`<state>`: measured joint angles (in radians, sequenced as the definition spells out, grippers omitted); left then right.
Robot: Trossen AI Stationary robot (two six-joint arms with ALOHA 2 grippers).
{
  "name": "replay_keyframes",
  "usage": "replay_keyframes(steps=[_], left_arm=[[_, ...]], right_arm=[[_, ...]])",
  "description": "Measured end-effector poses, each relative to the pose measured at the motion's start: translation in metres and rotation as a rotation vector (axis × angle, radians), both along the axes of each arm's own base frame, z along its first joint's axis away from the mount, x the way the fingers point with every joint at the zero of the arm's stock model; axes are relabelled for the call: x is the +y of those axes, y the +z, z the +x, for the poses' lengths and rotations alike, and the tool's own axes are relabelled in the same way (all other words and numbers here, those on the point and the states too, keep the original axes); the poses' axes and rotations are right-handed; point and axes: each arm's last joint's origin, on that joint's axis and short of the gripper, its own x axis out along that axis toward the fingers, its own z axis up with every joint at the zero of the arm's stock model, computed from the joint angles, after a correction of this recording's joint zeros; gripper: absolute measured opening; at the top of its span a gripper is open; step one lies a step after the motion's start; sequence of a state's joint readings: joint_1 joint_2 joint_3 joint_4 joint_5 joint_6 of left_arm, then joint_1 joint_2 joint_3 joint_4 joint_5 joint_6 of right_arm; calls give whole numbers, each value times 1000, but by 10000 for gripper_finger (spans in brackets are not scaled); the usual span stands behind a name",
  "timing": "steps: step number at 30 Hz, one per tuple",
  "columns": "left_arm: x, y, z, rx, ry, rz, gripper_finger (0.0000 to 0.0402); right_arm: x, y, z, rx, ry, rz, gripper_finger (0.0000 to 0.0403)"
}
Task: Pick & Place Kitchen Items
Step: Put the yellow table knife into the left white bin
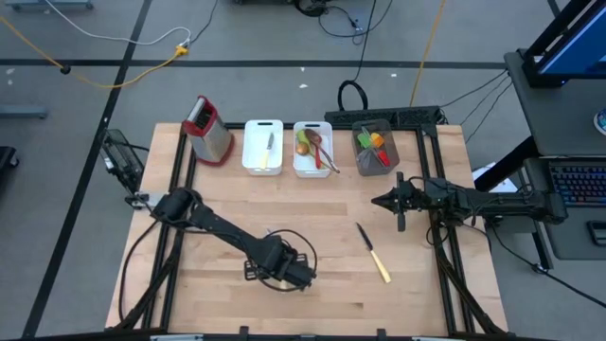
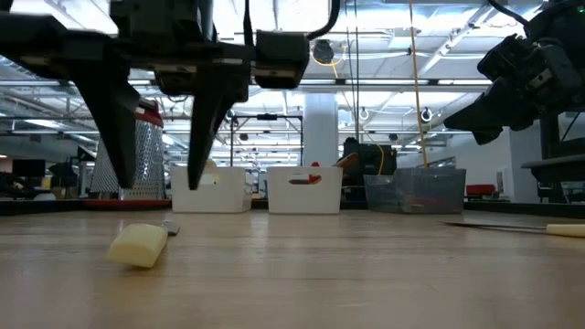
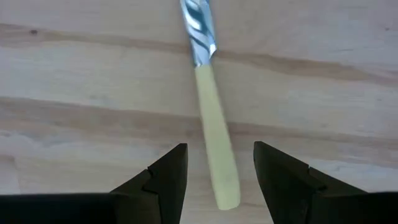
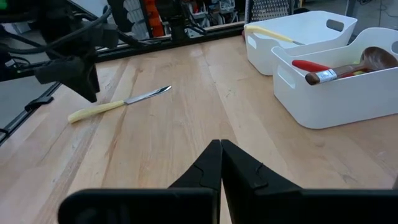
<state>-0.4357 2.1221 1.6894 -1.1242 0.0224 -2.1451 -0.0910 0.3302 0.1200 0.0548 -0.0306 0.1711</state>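
Left gripper (image 3: 216, 180) low over near tabletop (image 1: 322, 218), fingers (image 3: 166, 177) parted, straddling handle of cream-handled knife (image 3: 214, 143) lying flat; nothing grasped. Second cream-handled knife (image 1: 373, 253) flat, mid-table, right. Right gripper (image 4: 220, 165) hovers beyond, fingers clenched, empty. Far edge: trays (image 1: 312, 149) holding utensils.

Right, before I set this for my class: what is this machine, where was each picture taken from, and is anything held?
A robot with two dark arms works at a wooden table. One picture looks down from above, one level across the tabletop, two from cameras on the wrists. The left gripper hangs open over a cream-handled knife; a second knife lies nearby. The right gripper is shut and empty. Trays and a grater stand at the far edge. Nothing is held.
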Motion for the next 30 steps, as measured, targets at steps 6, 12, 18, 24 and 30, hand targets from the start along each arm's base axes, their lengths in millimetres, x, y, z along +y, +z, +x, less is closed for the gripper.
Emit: replay_keyframes(steps=[6,12,18,24,30], left_arm=[[10,-22,-2,29,12,10,186],[14,-47,-6,-14,16,-83,186],[19,-64,-10,-31,21,-133,175],[23,-67,-12,-17,-24,-141,93],[28,-66,-10,-31,-60,-126,34]], right_arm=[[0,0,0,-1,-3,12,0],[0,0,0,2,-6,28,0],[0,-1,0,5,-6,27,0],[0,-1,0,6,-6,27,0],[0,-1,0,6,-7,26,0]])
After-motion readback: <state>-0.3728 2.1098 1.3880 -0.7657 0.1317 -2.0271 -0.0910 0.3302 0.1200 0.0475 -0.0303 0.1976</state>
